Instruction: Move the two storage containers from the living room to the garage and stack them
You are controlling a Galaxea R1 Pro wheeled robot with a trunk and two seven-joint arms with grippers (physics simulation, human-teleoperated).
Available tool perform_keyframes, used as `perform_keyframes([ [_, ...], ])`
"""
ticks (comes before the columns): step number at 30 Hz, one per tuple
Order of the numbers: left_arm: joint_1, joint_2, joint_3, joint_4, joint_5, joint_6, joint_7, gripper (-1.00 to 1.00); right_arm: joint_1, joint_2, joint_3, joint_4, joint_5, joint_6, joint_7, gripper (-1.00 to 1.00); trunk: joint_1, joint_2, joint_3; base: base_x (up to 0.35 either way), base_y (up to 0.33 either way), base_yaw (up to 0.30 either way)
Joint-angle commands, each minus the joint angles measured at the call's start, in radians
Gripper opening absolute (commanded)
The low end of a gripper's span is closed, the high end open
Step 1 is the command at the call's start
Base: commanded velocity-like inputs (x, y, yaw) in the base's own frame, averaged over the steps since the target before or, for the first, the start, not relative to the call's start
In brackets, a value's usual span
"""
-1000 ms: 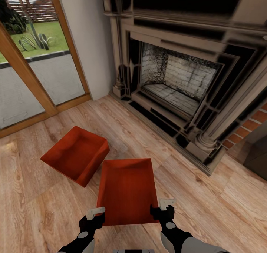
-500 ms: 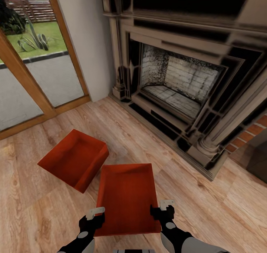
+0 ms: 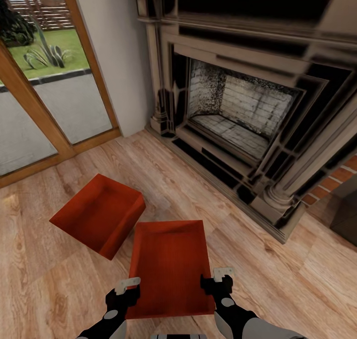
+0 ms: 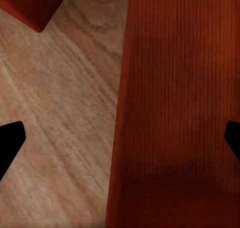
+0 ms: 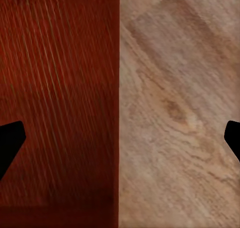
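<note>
**Ana:** On the light wood plank floor [image 3: 258,279] before the dark fireplace [image 3: 238,110], where are the tools?

**Ben:** Both hang over the nearer container [image 3: 169,267]. The left tool [image 3: 128,287] is spread wide across its left wall, one finger inside and one outside, gripping nothing. The right tool [image 3: 218,278] is likewise spread wide across the right wall.

**Ana:** How does that bin lie?

**Ben:** Open side up, long axis running away from the robot toward the fireplace. The second container [image 3: 99,214] sits just beside its far-left corner, turned diagonally, near the glass doors [image 3: 44,96].
</note>
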State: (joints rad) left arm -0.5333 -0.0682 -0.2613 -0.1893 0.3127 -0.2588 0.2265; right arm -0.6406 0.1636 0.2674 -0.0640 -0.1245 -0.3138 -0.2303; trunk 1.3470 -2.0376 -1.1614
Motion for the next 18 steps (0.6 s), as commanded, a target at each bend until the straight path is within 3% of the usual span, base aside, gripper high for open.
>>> perform_keyframes([
  [1,-0.001,0.000,-0.009,0.001,0.008,-0.003,0.005,1.00,-0.001,0.000,0.009,0.001,-0.010,-0.004,-0.003,1.00,0.000,0.000,-0.001,0.000,0.000,0.000],
  [12,-0.001,-0.001,-0.009,0.001,0.007,-0.003,0.005,1.00,-0.001,0.001,0.008,0.001,-0.012,-0.002,-0.004,1.00,0.000,0.000,-0.001,0.000,0.000,0.122],
  [18,-0.001,-0.001,-0.010,0.001,0.007,-0.003,0.005,1.00,-0.001,0.001,0.009,0.001,-0.012,-0.002,-0.004,1.00,0.000,0.000,-0.001,0.000,0.000,0.037],
])
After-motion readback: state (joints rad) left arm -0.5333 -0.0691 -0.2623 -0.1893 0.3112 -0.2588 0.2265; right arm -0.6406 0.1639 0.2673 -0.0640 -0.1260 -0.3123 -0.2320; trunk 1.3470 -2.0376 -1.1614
